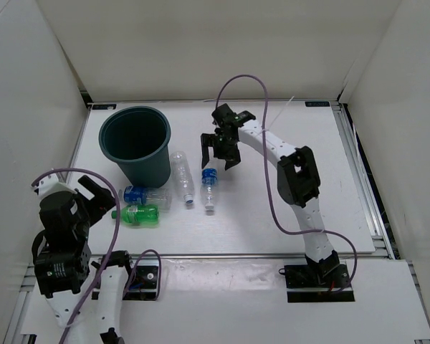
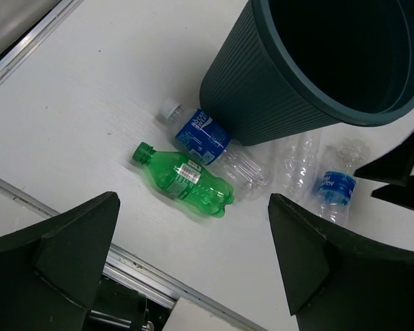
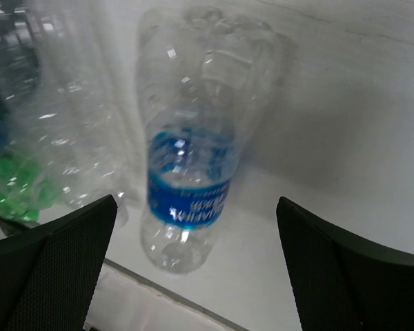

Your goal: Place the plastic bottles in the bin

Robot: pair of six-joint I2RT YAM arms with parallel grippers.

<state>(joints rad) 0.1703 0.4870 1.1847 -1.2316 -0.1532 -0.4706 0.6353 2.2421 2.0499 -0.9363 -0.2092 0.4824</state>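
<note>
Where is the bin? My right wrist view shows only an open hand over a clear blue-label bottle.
Observer: The bin stands upright on the table, at its far left, to the left of the right hand.
Operator: Any bottles in it?
Observer: None shows inside; the green bottle and three clear bottles lie on the table.
Operator: And the left hand?
Observer: The left hand is open and empty, near the green bottle.

No words could be read for certain: the clear bottle in the right wrist view bore white lettering on its blue label, too blurred to make out, and the green bottle carried only tiny, illegible print.
</note>
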